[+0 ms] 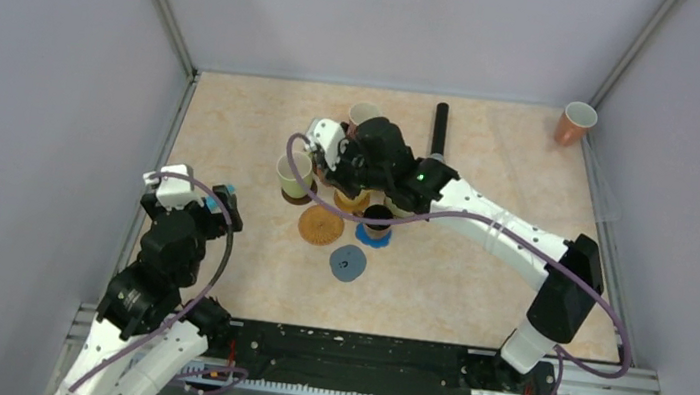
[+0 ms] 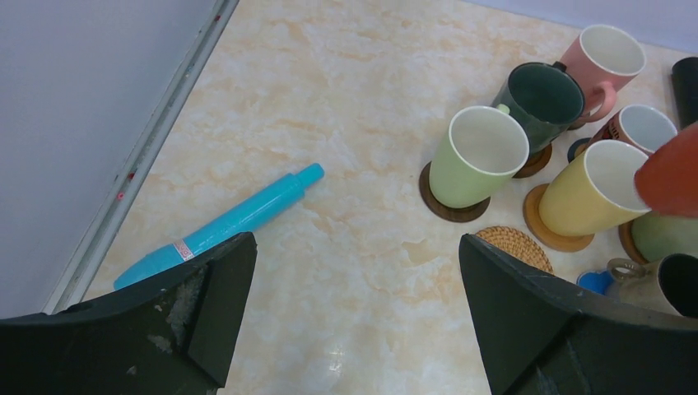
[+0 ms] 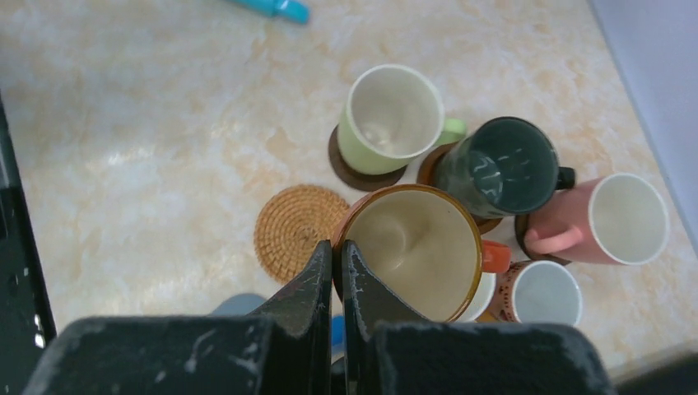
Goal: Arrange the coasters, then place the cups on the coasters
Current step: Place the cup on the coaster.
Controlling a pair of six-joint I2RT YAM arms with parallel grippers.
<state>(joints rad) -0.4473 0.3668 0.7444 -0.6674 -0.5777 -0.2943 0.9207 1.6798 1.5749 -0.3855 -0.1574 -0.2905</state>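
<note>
Right tool [image 3: 338, 255] pinches the rim of an orange mug [image 3: 411, 247], held above the cluster of mugs, beside a bare woven coaster [image 3: 296, 230]. Pale green mug [image 3: 387, 115] and dark green mug [image 3: 498, 164] stand on brown coasters [image 3: 354, 174] beyond. Left tool [image 2: 355, 243] hangs spread over the bench [image 2: 329, 99], near a blue pen [image 2: 230, 222].
</note>
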